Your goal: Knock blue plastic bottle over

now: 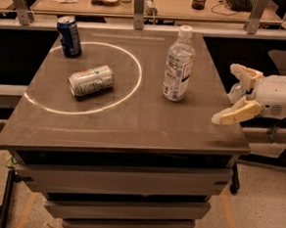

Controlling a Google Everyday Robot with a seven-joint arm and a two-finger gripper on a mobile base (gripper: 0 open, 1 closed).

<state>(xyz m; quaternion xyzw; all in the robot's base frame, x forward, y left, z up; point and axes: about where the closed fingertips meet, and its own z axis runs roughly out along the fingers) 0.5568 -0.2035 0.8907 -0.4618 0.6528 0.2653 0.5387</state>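
Observation:
The blue plastic bottle [178, 64] is a tall clear bottle with a white cap and white label. It stands upright on the right half of the dark table [127, 124]. My gripper [228, 95] comes in from the right at the table's right edge, about a hand's width right of the bottle and not touching it. Its two cream fingers [234, 114] are spread apart with nothing between them.
A dark blue soda can [69, 36] stands at the back left. A silver-green can [91, 80] lies on its side inside a white circle marked on the table. A bench with clutter runs behind the table.

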